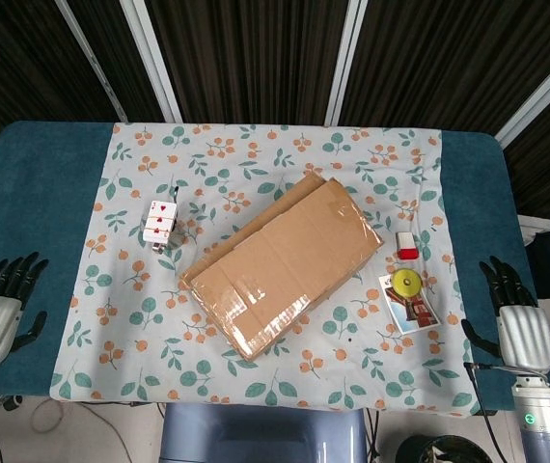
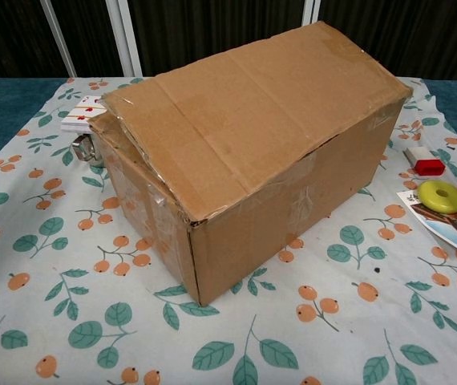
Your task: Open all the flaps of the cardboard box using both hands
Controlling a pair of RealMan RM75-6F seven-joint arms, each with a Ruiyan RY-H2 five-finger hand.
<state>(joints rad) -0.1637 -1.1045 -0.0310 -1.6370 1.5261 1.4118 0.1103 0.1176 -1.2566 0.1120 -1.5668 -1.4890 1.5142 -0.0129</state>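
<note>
With my left hand (image 1: 3,307) and right hand (image 1: 512,311) spread empty at the desk edges, I judge the centred cardboard box (image 1: 285,260) light but stiff, best lifted at its flap seam.

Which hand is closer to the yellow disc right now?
Right. The right hand rests just right of the yellow disc; the left hand sits across the table, beyond the cardboard box.

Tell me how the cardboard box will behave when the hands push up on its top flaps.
The cardboard box looks stiff but dented, so its flaps probably bend at the creases rather than flop. It sits flat on the tablecloth, so tipping seems unlikely, though it may slide on the cloth. Its weight cannot be judged.
</note>
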